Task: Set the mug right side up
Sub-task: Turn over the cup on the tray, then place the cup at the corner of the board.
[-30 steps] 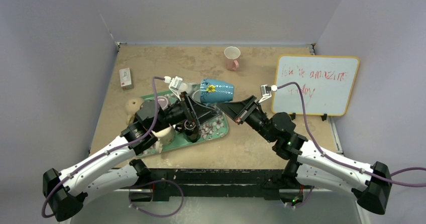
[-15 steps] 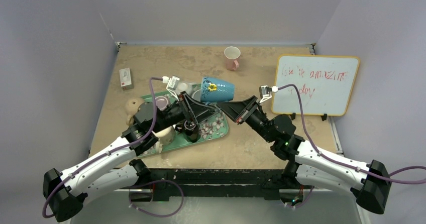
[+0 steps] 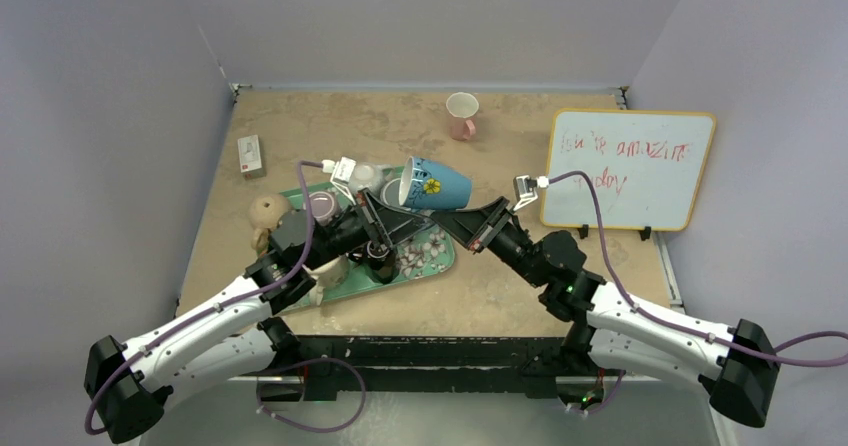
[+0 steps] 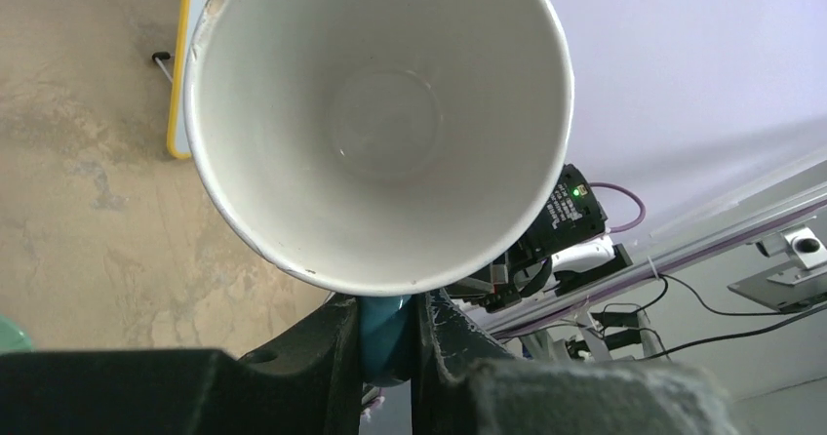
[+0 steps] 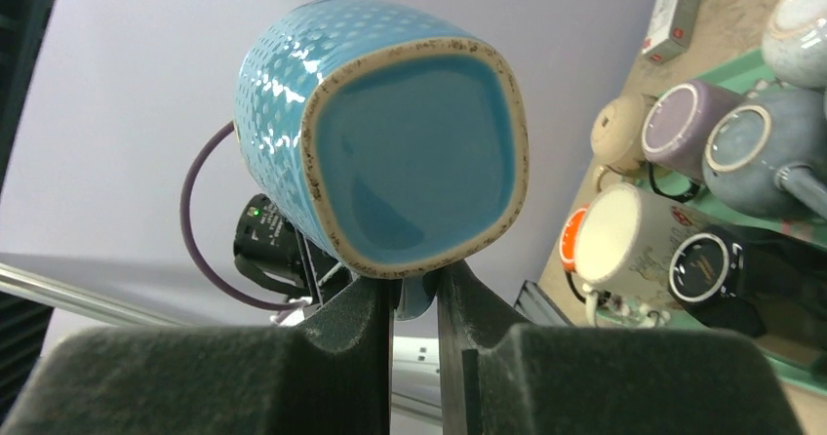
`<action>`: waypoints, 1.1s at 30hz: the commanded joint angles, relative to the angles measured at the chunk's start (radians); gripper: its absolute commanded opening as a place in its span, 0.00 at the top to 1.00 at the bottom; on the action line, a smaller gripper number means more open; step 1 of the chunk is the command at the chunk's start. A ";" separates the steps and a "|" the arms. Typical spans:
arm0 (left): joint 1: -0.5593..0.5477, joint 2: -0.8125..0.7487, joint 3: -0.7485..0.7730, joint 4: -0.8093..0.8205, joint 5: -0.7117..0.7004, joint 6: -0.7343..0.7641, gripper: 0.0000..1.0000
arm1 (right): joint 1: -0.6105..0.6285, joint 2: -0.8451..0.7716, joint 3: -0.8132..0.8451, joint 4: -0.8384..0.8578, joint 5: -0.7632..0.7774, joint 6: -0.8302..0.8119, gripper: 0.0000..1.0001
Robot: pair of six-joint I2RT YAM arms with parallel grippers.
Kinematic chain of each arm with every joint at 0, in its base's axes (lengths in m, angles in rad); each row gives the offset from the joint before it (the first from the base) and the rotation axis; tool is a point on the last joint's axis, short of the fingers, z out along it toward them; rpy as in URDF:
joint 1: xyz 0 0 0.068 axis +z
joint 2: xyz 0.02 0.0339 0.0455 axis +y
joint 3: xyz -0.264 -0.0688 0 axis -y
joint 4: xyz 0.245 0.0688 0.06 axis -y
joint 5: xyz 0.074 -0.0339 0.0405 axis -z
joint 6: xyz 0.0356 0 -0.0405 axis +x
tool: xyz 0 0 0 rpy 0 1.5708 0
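Overhead, the blue mug (image 3: 434, 186) hangs in the air above the far end of the green tray (image 3: 432, 256). It is tilted, with its mouth toward the left fingers (image 3: 392, 213) and its base toward the right fingers (image 3: 452, 216), which meet beneath it from opposite sides. How either pair grips is hard to read from up there, but the wrist cameras settle it. The left wrist view looks straight into the mug's white inside, and just under the rim the left fingers (image 4: 341, 336) are pinched onto a narrow blue piece of the mug. The right wrist view shows what the other hides: the squarish glazed base with its speckled edge, directly above the right fingers (image 5: 375, 308), which are likewise clamped on a blue piece below it. This view also takes in a cream cup (image 5: 624, 240) and a purple cup (image 5: 678, 123) off to the right of those fingers.
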 commanded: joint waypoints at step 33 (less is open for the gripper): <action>-0.001 0.194 0.333 -0.326 -0.612 0.553 1.00 | 0.002 -0.194 0.070 -0.497 0.068 -0.214 0.01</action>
